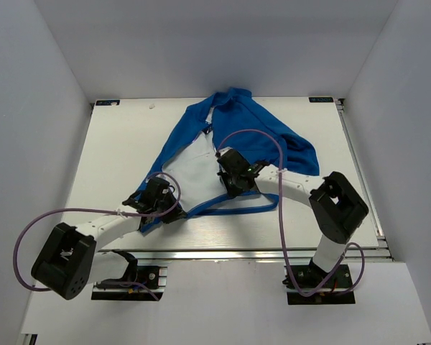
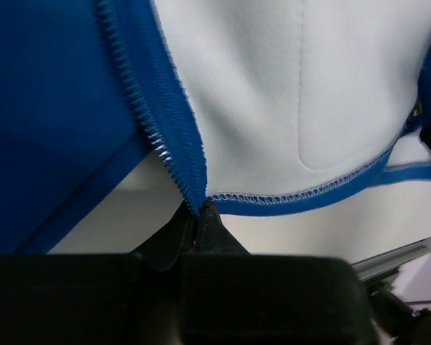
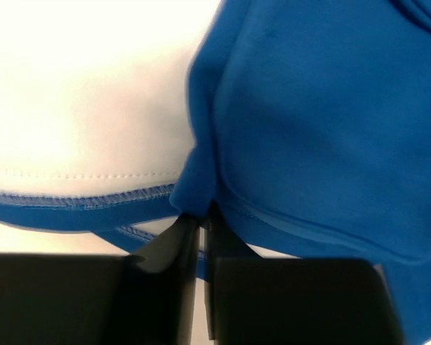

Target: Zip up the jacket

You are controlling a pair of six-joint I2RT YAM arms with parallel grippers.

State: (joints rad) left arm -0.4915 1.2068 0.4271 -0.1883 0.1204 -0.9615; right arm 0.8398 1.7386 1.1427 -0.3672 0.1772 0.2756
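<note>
The royal-blue jacket [image 1: 255, 133] lies open on the table, its white lining [image 1: 194, 172] showing between the two front edges. My left gripper [image 1: 158, 198] is shut on the bottom corner of the jacket's left front edge; in the left wrist view the zipper teeth [image 2: 140, 108] run down into my closed fingertips [image 2: 214, 219]. My right gripper [image 1: 233, 176] is shut on the jacket's right front edge, pinching a fold of blue fabric [image 3: 201, 165] in the right wrist view. The hem [image 1: 230, 208] stretches between the two grippers.
The white table [image 1: 115, 158] is walled by white panels on three sides. A metal rail [image 1: 258, 251] runs along the near edge. Purple cables [image 1: 255, 136] loop above both arms.
</note>
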